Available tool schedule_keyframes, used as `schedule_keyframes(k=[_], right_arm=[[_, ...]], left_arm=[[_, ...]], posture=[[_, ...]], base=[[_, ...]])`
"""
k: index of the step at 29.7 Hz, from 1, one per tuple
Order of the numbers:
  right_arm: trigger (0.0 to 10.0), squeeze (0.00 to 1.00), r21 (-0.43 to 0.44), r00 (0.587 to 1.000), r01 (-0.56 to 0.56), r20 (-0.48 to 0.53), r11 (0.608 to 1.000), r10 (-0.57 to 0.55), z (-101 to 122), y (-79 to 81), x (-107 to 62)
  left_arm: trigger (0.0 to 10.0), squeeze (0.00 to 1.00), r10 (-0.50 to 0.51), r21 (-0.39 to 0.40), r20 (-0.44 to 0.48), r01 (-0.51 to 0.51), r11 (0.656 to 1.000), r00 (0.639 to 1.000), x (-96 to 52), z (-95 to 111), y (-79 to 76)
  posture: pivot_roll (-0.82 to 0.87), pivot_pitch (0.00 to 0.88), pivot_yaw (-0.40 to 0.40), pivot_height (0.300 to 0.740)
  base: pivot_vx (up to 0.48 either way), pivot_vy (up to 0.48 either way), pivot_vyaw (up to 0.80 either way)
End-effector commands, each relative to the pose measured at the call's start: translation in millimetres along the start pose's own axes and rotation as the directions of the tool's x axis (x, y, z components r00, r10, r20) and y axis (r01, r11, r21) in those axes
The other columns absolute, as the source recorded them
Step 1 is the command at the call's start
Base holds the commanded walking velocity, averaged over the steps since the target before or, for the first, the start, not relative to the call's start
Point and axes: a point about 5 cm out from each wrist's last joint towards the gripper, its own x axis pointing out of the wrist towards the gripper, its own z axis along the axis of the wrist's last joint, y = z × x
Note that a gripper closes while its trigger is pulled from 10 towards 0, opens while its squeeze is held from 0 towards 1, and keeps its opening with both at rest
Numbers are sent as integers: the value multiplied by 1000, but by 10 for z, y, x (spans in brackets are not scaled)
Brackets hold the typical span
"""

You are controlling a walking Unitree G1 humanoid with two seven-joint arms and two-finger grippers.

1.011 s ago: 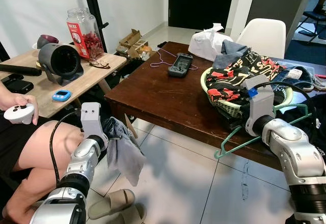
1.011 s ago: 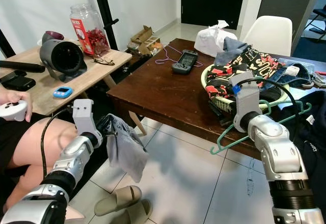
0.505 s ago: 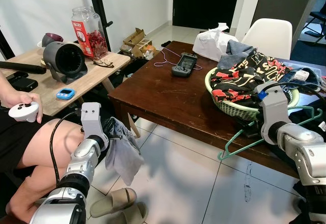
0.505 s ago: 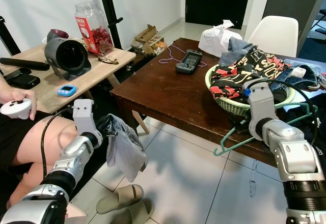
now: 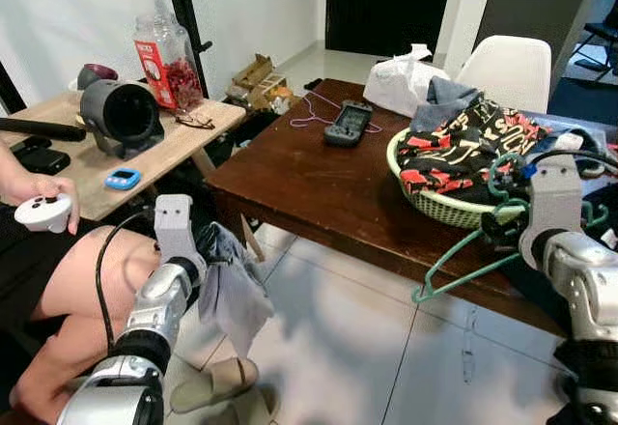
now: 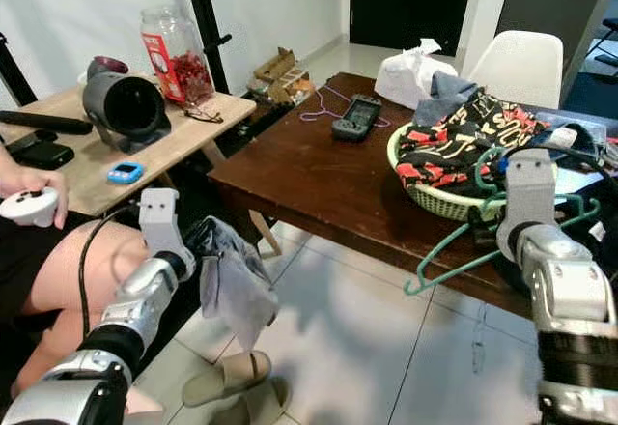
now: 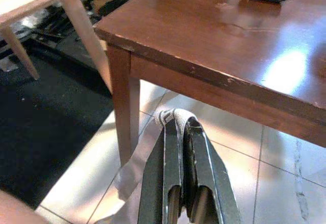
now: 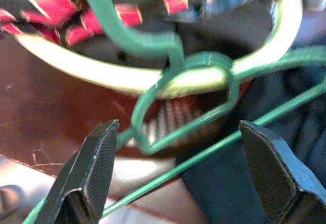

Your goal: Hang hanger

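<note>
1. Seated person [image 5: 58, 280] is seen at the far left with a white controller [image 5: 41, 212] in one hand, beside a light wooden side table [image 5: 183, 140] that carries a black fan [image 5: 118, 116] and a jar of red snacks [image 5: 166, 53].

2. Grey cloth [image 5: 232, 290] is pinched by the left gripper [image 7: 179, 132], whose black fingers are pressed tight on a fold; the rest is left to hang toward the tiled floor, just off the corner of the dark wooden table [image 5: 319, 184], probably so the garment stays off the ground.

3. A handheld remote [image 5: 345, 122] lies further along the table top, near a purple wire hanger [image 5: 309, 116].

4. A green laundry basket [image 5: 435, 208] piled with clothes sits at the table's right side, near the edge.

5. The green hanger [image 5: 463, 266] is seen by the basket, its hook over the rim and its lower corner jutting out past the table edge.

6. The right gripper [image 8: 178, 183] is spread wide with the hanger's neck between its fingers and nothing clamped, so the hanger appears to be held up by the basket alone.
</note>
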Motion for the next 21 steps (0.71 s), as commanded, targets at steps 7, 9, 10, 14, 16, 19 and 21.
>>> schedule_keyframes(k=[7, 9, 10, 14, 16, 19, 21], right_arm=[[10000, 0, 129, 998, 62, -23, 990, -59, -97, 143, 89], [10000, 0, 137, 998, 64, -24, 989, -61, -101, 167, 98], [10000, 0, 149, 998, 59, -23, 987, -57, -104, 200, 105], [10000, 0, 156, 998, 57, -22, 986, -54, -101, 230, 113], [10000, 0, 161, 998, 56, -22, 985, -53, -98, 255, 119], [10000, 0, 165, 998, 61, -24, 984, -58, -98, 279, 128], [10000, 0, 164, 998, 67, -26, 984, -64, -102, 293, 136]], left_arm=[[10000, 0, 9, -6, -3, -9, 1000, 1000, -22, -33, 20], [10000, 0, 9, -6, -2, -9, 1000, 1000, -22, -33, 18], [10000, 0, 9, -7, -2, -9, 1000, 1000, -22, -35, 16], [10000, 0, 8, -8, -2, -8, 1000, 1000, -23, -36, 14], [10000, 0, 8, -9, -1, -8, 1000, 1000, -23, -36, 12], [10000, 0, 8, -10, 0, -8, 1000, 1000, -24, -37, 10], [10000, 0, 8, -11, 2, -8, 1000, 1000, -24, -36, 8]], posture=[[-4, 9, 41, 740], [-3, 10, 41, 740], [-2, 11, 40, 740], [-2, 12, 38, 740], [-1, 13, 37, 740], [0, 14, 37, 740], [0, 14, 35, 740]], base=[[0, 0, 0], [0, 0, 0], [0, 0, 0], [0, 0, 0], [0, 0, 0], [0, 0, 0], [0, 0, 0]])
